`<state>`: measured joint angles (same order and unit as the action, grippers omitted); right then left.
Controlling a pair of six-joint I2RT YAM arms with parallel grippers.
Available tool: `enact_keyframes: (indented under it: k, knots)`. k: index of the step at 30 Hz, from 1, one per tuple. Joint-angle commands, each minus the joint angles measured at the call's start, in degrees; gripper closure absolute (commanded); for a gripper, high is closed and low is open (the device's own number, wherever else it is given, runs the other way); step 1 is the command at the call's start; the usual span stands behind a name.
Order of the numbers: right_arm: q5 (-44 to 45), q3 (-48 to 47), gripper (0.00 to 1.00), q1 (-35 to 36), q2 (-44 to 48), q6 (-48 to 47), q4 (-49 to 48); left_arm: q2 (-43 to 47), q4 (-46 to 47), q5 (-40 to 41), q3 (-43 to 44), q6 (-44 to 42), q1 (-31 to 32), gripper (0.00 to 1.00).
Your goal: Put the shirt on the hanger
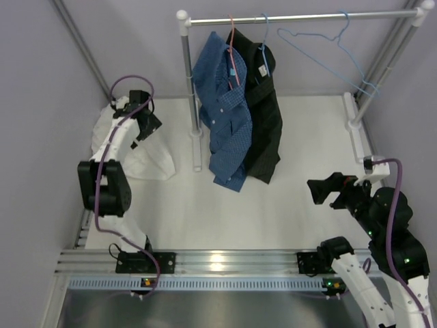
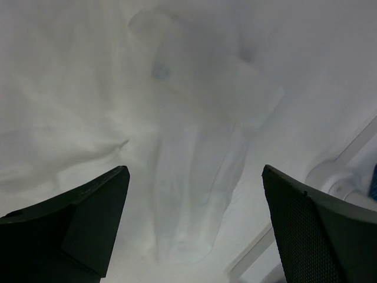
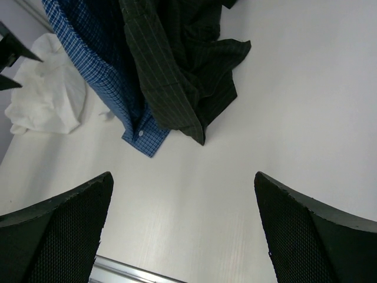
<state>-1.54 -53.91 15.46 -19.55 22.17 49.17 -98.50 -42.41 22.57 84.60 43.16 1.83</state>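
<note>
The white shirt lies crumpled on the table at the far left. It fills the left wrist view, where a sleeve and cuff lie between my fingers. My left gripper hovers just over it, jaws wide open and empty. The light-blue wire hanger hangs bare from the rail at the back right. My right gripper is open and empty above the table at the right, far from both. The white shirt also shows in the right wrist view.
A clothes rack with a white post and a top rail stands at the back. On it hang a blue checked shirt on a pink hanger and a black shirt; both show in the right wrist view.
</note>
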Motion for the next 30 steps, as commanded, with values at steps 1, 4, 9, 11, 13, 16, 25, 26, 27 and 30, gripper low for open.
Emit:
enact_keyframes:
  k: [1, 4, 9, 11, 13, 16, 25, 26, 27, 30]
  knots:
    - [-2.9, 1.3, 0.01, -0.5, 0.7, 0.0, -3.6, -11.2, 3.8, -4.6, 10.7, -0.4, -1.5, 0.02]
    - [-2.0, 1.7, 0.01, -0.5, 0.4, -0.5, -3.6, -18.8, 3.1, -3.2, 16.1, 0.2, -1.4, 0.02]
    - [-2.3, 2.2, 0.01, -0.5, 0.1, -2.0, -3.9, -25.9, 3.1, -4.3, 19.2, -0.4, -1.4, 0.02]
    - [-1.8, 2.8, 0.01, -0.5, 0.1, -1.9, -4.5, -28.1, 3.2, -4.6, 18.9, 0.4, -1.1, 0.04]
    - [-1.9, 3.5, 0.01, -0.5, 0.0, -1.8, -5.2, -30.4, 3.4, -4.6, 19.3, 0.2, -0.3, 0.48]
    - [-2.3, 3.4, 0.00, -0.4, -0.5, -1.9, -5.4, -28.7, 3.1, -2.4, 18.0, 0.8, 0.5, 1.00]
    - [-2.7, 3.4, 0.00, -0.5, -0.7, -1.3, -6.4, 2.7, 3.2, 17.0, 7.0, -2.2, 15.9, 1.00]
    - [-2.6, 3.2, 0.01, -0.4, -0.8, -1.3, -6.4, 6.2, 3.2, 20.2, 2.1, -0.5, 20.5, 1.00]
    - [-2.5, 3.1, 0.00, -0.5, -0.8, -1.3, -6.5, 9.4, 3.4, 21.5, -0.5, 0.5, 23.1, 1.00]
    - [-1.9, 2.1, 0.00, -0.5, -0.7, -1.8, -6.2, 22.3, 3.2, 24.9, -11.4, 5.7, 33.5, 1.00]
